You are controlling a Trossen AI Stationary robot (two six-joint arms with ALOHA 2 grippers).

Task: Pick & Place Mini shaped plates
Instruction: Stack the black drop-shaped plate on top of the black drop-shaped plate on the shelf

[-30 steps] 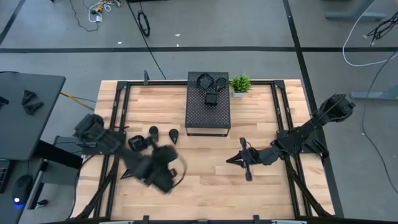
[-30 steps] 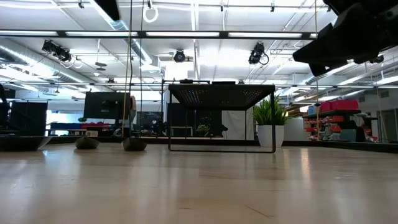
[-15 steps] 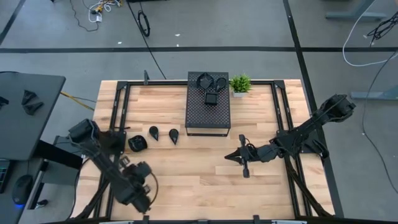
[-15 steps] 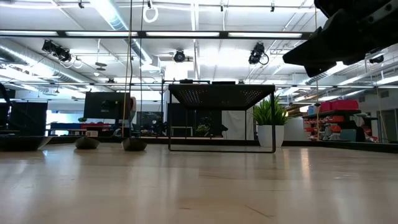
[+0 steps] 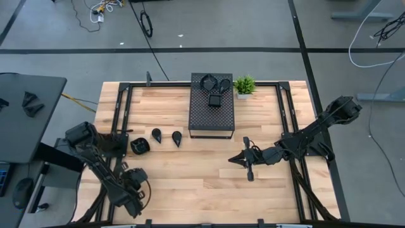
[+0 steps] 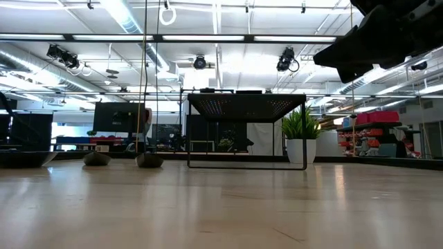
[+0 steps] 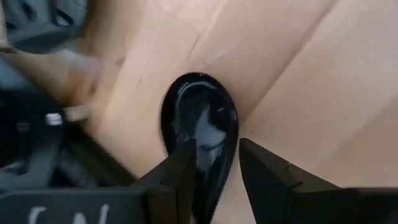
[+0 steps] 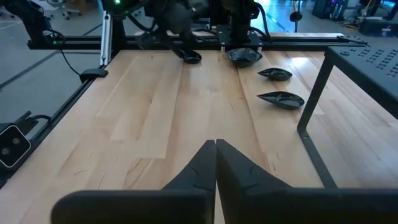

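- the black perforated box (image 5: 212,117) stands at the far middle of the wooden table (image 5: 202,171); three glossy black mini plates (image 5: 214,88) lie on its dotted top, a square one (image 5: 214,101) nearest and two ring-like ones behind it.
- a small green potted plant (image 5: 244,85) stands just beside the box's far right corner.
- three more dark dishes lie on the bare planks left of the box: a rounded one (image 5: 138,145) and two teardrop ones (image 5: 166,136), all smooth and shiny.
- the left gripper (image 7: 214,177) is down at the table's near left edge; its fingers stand apart on either side of a teardrop plate (image 7: 199,127) lying on the wood, which is glossy black and reflects light.
- whether the fingers touch that plate cannot be told.
- the right gripper (image 5: 235,161) hangs over the table's right middle, its fingers pressed together on nothing.
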